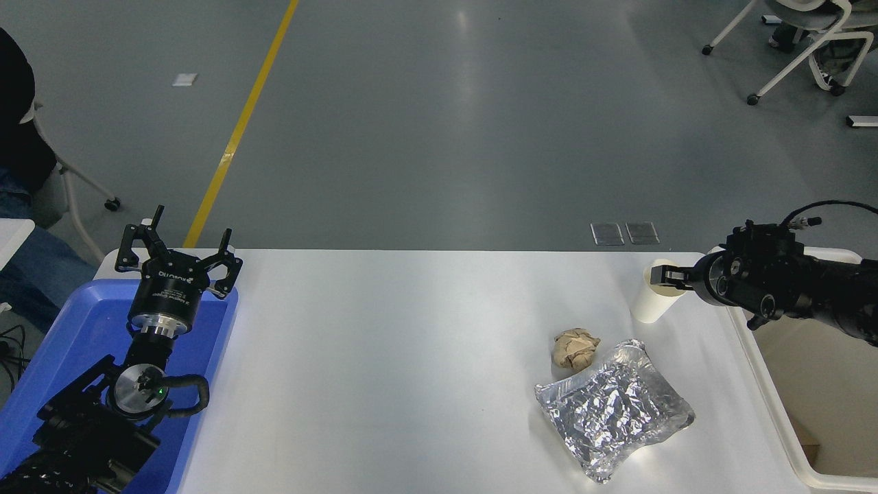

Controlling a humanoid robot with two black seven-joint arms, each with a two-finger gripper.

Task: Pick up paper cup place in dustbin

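The right gripper (pixel 664 277), pointing steeply down from the table's right edge, has its fingers at the rim of the upright paper cup (pixel 650 302), the dustbin (pixel 761 374) just behind it.

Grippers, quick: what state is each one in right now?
Left end effector: open, empty, parked over the blue tray.
Right end effector: at the paper cup rim; open or closed cannot be told.
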